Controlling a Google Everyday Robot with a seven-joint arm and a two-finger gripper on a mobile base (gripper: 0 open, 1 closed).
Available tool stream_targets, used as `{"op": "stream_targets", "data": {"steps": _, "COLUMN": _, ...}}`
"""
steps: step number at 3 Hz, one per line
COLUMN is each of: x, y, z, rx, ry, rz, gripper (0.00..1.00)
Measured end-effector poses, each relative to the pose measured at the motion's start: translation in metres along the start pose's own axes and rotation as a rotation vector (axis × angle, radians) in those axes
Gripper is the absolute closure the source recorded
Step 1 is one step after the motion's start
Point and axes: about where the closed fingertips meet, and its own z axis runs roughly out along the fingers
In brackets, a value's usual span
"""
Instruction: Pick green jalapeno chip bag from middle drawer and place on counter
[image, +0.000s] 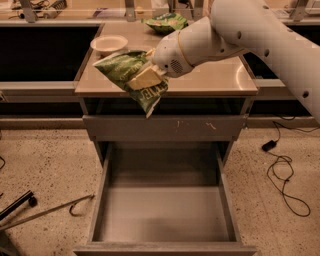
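My gripper (146, 77) is shut on the green jalapeno chip bag (125, 72), a crumpled green foil bag with pale lettering. It holds the bag in the air over the front left part of the counter (210, 80), with the bag's lower end hanging past the counter's front edge. The middle drawer (162, 215) stands pulled open below, its flat grey bottom bare. My white arm (250, 35) reaches in from the upper right.
A white bowl (108, 44) sits at the counter's back left. A second, lighter green bag (166, 22) lies at the counter's back edge. A closed grey drawer front (165, 127) with white scratches is above the open drawer. A black cable (282, 165) lies on the floor at right.
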Motion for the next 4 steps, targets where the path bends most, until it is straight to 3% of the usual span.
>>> {"op": "stream_targets", "data": {"steps": 1, "x": 0.002, "y": -0.016, "z": -0.002, "rx": 0.009, "ry": 0.017, "rz": -0.011, "gripper": 1.0}}
{"op": "stream_targets", "data": {"steps": 2, "x": 0.02, "y": -0.063, "z": -0.006, "rx": 0.04, "ry": 0.05, "rz": -0.004, "gripper": 1.0}}
{"op": "stream_targets", "data": {"steps": 3, "x": 0.047, "y": -0.134, "z": -0.016, "rx": 0.151, "ry": 0.104, "rz": 0.067, "gripper": 1.0}}
{"op": "stream_targets", "data": {"steps": 4, "x": 0.073, "y": -0.193, "z": -0.046, "rx": 0.33, "ry": 0.152, "rz": 0.167, "gripper": 1.0}}
